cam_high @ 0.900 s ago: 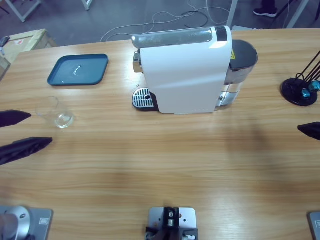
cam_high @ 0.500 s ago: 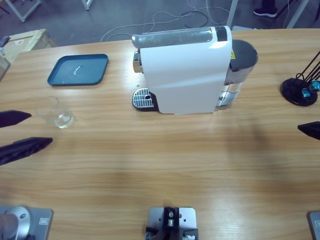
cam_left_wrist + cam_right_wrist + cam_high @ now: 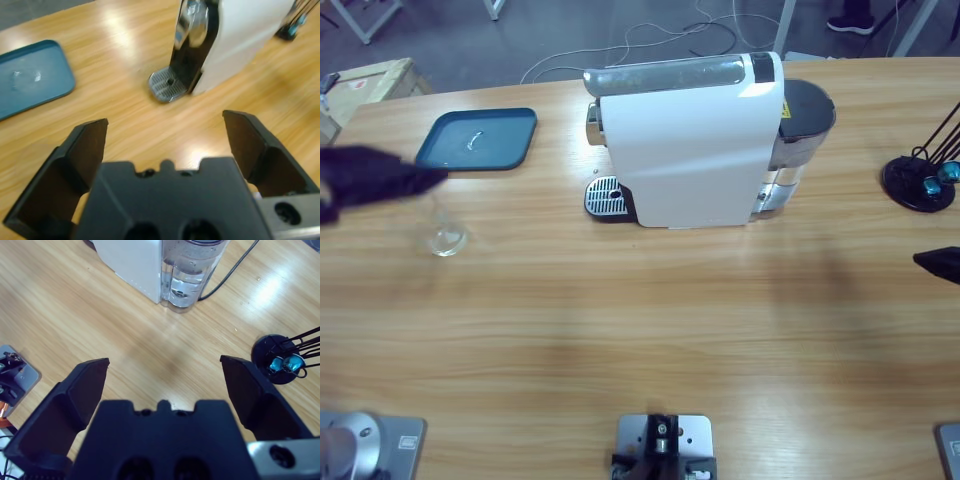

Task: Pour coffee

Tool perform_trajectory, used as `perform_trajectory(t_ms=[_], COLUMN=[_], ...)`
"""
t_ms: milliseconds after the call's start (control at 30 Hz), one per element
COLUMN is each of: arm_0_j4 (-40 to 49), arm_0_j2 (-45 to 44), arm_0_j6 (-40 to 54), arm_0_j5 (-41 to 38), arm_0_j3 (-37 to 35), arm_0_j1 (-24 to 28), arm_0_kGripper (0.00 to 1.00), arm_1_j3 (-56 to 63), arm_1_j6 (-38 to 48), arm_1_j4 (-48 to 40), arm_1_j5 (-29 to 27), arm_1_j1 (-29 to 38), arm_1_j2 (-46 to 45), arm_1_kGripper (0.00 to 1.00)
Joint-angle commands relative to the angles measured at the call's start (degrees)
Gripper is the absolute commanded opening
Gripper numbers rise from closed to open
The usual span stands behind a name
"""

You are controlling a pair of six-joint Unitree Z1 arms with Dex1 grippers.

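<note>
Left gripper [image 3: 165, 145]: jaws spread wide, nothing between them. In the high view it shows as a dark blur at the table's left edge, just above the glass [image 3: 442, 232] and beside the tray [image 3: 480, 138]. Its wrist view looks toward the coffee machine [image 3: 225, 35] and its drip grate [image 3: 167, 85].

Right gripper [image 3: 164, 385]: jaws spread wide, empty, over bare table [image 3: 670, 320] near the machine's water tank [image 3: 192, 270] and a black capsule stand [image 3: 282, 360]; only a tip shows at the high view's right edge.

The glass stands upright left of the machine, well apart from it. Coffee in it cannot be made out.
</note>
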Motion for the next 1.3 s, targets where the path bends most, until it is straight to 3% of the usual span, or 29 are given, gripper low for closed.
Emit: perform_trajectory(t_ms=[33, 200, 500, 633, 733, 933, 1300], arm_0_j4=[-5.5, -14.5, -15.6, -18.3, -19.8, -21.2, -23.9], arm_0_j2=[17.8, 27.0, 35.9, 38.1, 39.2, 38.4, 34.3], arm_0_j6=[-20.2, -32.2, -33.1, -33.7, -33.7, -33.7, -33.5], arm_0_j5=[-13.2, -22.9, -29.0, -32.3, -35.5, -38.5, -38.5], arm_0_j3=[-11.1, -11.8, -14.9, -16.5, -17.0, -15.5, -14.7], arm_0_j1=[7.9, 11.3, 12.2, 12.2, 12.1, 11.5, 11.2], arm_0_kGripper=[0.977, 0.968, 0.953, 0.811, 0.628, 0.007, 0.000], arm_1_j3=[1.6, 1.6, 1.6, 1.5, 1.5, 1.5, 1.4], arm_1_j6=[0.5, 0.5, 0.4, 0.4, 0.4, 0.4, 0.1], arm_1_j4=[0.5, 0.5, 0.8, 0.8, 0.8, 0.7, 0.7], arm_1_j5=[-1.1, -1.3, -1.7, -1.8, -1.9, -1.9, -2.2], arm_1_j1=[0.7, 0.7, 0.7, 0.7, 0.7, 0.7, 0.7], arm_1_j2=[1.0, 1.4, 1.0, 1.6, 1.7, 1.8, 2.0], arm_1_kGripper=[1.000, 1.000, 1.000, 1.000, 1.000, 1.000, 1.000])
